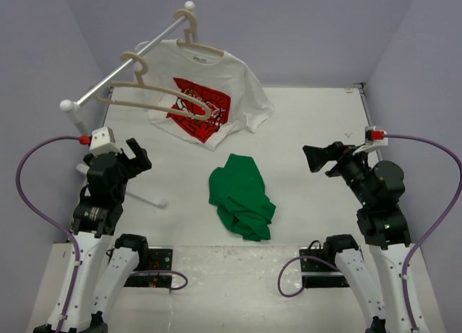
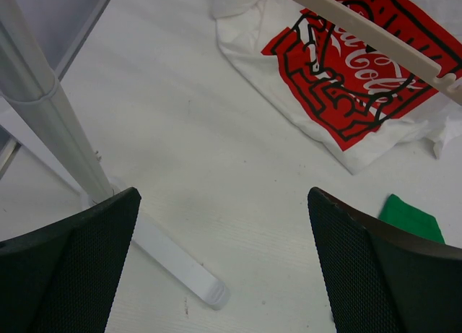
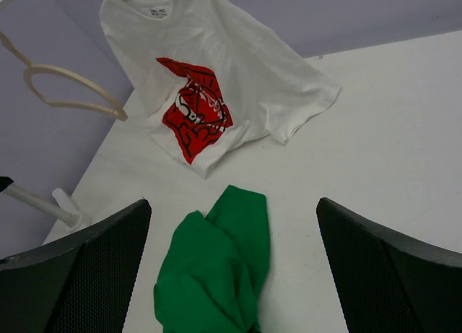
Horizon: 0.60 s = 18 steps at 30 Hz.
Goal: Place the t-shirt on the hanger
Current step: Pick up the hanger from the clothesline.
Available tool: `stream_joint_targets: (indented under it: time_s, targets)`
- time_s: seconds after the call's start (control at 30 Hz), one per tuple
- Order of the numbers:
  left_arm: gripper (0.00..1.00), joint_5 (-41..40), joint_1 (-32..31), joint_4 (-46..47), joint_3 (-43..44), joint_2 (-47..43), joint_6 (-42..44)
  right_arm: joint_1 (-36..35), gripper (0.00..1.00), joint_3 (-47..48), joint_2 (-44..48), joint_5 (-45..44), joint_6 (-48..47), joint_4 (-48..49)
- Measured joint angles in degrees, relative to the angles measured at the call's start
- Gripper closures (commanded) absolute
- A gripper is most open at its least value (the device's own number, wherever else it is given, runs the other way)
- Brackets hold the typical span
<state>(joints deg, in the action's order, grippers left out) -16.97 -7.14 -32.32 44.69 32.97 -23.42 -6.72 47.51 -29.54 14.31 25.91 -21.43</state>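
The green t-shirt lies crumpled in a heap on the white table, midway between the two arms. It also shows in the right wrist view, and one corner shows in the left wrist view. The empty beige hanger hangs by its hook on the white rail at the back left; its bar crosses the left wrist view. My left gripper is open and empty, left of the shirt, near the rail stand. My right gripper is open and empty, right of the shirt and apart from it.
A white t-shirt with a red print hangs from a second beige hanger on the rail, its hem draped on the table. The rail's pole and flat foot stand close by my left gripper. Purple walls enclose the table.
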Motion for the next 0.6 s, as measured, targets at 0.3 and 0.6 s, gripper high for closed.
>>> stream_joint_targets:
  time_s: [0.3,0.6]
  targets:
    - [0.00,0.04,0.00,0.02,0.00,0.00,0.00,0.00,0.01,-1.64,1.18,-1.15,1.09,2.14]
    - [0.00,0.72,0.00,0.07,0.00,0.10,0.02,-0.61,0.01,-2.62,-10.43,15.40,5.99,18.07]
